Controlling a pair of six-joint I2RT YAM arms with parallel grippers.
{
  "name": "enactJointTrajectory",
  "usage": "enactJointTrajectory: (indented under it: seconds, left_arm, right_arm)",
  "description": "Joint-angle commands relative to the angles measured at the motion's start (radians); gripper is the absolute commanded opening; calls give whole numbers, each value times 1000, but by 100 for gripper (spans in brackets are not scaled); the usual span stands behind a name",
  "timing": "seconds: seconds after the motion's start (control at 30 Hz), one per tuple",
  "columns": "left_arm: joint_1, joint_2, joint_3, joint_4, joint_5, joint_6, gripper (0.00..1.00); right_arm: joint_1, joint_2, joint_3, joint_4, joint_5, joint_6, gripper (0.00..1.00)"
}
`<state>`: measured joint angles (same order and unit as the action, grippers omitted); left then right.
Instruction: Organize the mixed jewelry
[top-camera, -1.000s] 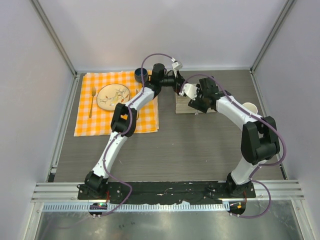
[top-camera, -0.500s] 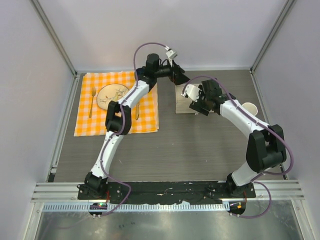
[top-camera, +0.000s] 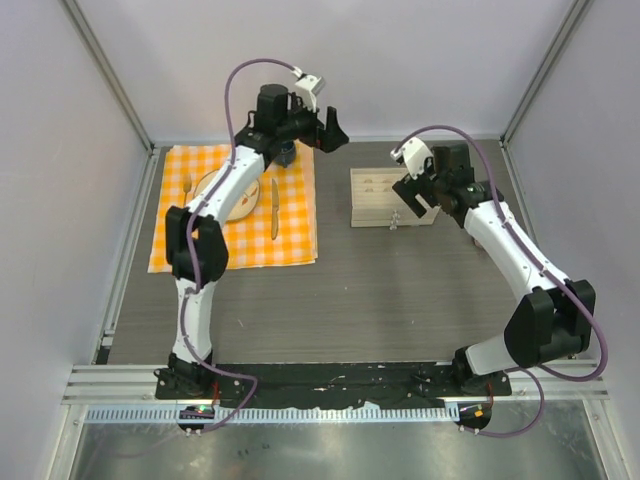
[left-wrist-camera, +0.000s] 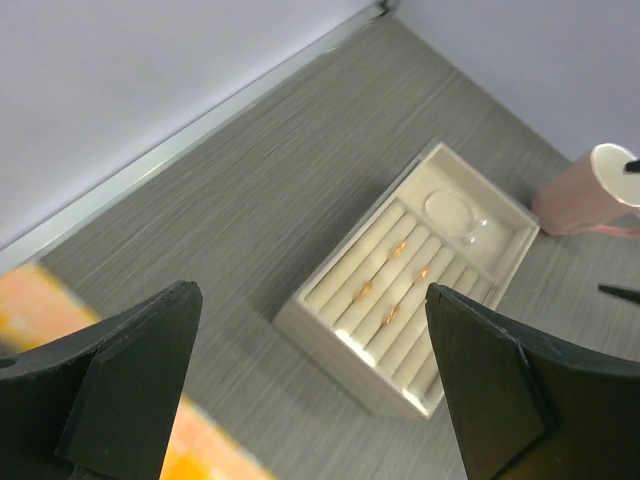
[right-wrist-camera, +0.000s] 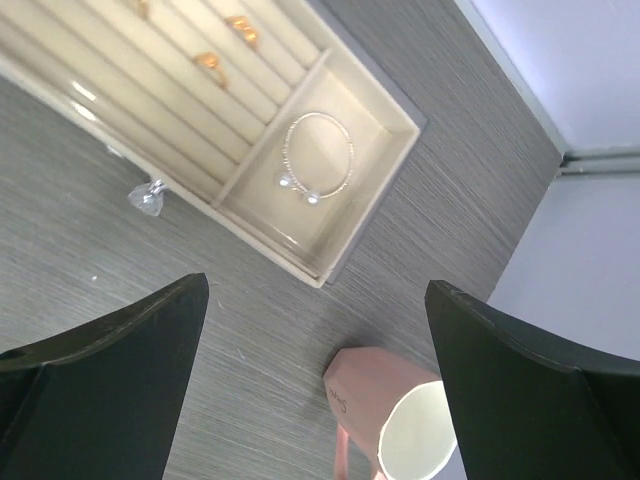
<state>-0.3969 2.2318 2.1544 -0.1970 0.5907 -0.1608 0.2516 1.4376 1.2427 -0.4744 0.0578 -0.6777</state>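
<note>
- Now, the grey table (top-camera: 400, 300) is taken in from above, with an orange checked cloth (top-camera: 290, 245) spread over its left part, well apart from the sorting.
- The left gripper (left-wrist-camera: 310, 300) is held high by the back wall, jaws spread and nothing between them; it is judged to be parked clear of the work.
- The right gripper (right-wrist-camera: 315, 285) is hung over the tray's right end, fingers wide apart, nothing carried.
- The beige tray (right-wrist-camera: 290, 225) is set mid-table, within both arms' reach.
- A pink cup (right-wrist-camera: 385, 410) is stood near its right end.
- The silver hoop (right-wrist-camera: 318, 116) is laid flat in the square compartment, likely because it is too wide for the slots.
- Four gold rings (left-wrist-camera: 363, 291) are tucked into the ridged rows.
- One small clear knob (right-wrist-camera: 148, 195) is seen fixed to the tray's front wall, so it is judged part of the tray.
</note>
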Motion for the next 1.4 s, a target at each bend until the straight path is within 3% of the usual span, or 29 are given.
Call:
enactJointTrajectory:
  seconds: [0.0, 0.07, 0.27, 0.53, 0.9, 1.03, 1.37]
  left_arm:
    - [18, -248, -154, -110, -268, 69, 100]
    - [27, -319, -279, -75, -322, 73, 100]
    - [98, -553, -460, -104, -473, 67, 100]
    - [164, -836, -727, -70, -581, 72, 100]
    - [257, -1049, -801, -156, -638, 29, 100]
    - [273, -1127, -886, -116, -631, 32, 100]
    - [274, -1178, -881, -140, -641, 46, 100]
  right_arm:
    - [-53, -13, 93, 10, -27, 176, 97]
    - [-74, -5, 133, 8, -38, 245, 97]
    - [-173, 15, 256, -15, -137, 432, 98]
    - [-239, 0, 334, -30, -185, 533, 99]
    - [-238, -111, 325, 34, -118, 607, 99]
    - [-239, -149, 324, 34, -104, 609, 99]
    - [-239, -212, 348, 2, -99, 607, 99]
